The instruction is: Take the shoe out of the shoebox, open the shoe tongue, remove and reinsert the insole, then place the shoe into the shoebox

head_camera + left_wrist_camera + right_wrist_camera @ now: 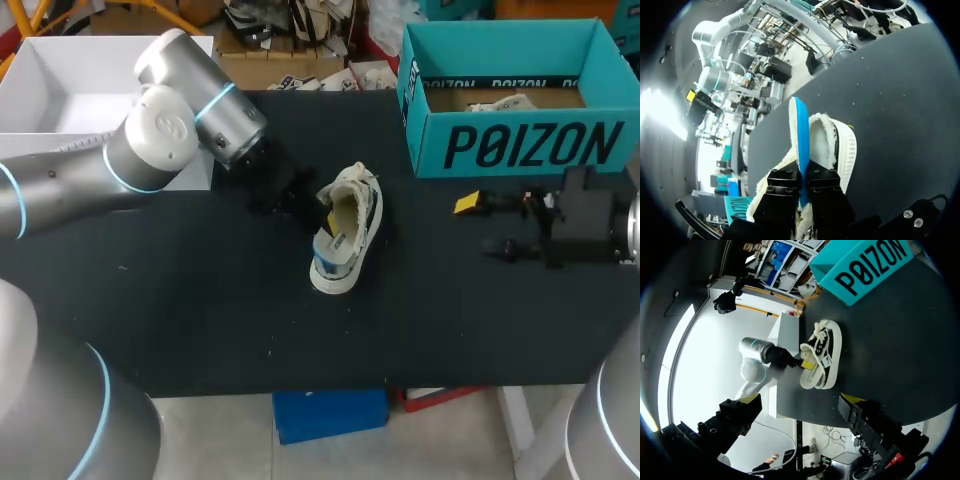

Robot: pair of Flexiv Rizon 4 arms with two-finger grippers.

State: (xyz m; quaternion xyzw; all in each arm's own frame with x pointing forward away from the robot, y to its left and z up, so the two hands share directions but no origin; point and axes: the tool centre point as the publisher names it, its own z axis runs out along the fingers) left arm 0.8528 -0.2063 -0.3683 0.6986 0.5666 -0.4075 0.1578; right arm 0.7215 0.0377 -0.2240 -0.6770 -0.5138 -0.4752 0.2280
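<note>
Black table [200, 300] bears shoe [340, 262] and teal shoebox [520, 148]; left fingers [782, 187] pinch insole [799, 135]

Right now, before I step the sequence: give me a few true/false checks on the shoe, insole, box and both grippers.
1. The shoe lies on the black table, outside the teal box. True.
2. The left gripper is open and well clear of the shoe. False: it is shut on the blue insole, right at the shoe's opening.
3. The right gripper holds the shoe by its laces. False: it is open and empty, apart from the shoe, in front of the teal box.
4. The teal box stands open at the table's far right side. True.
</note>
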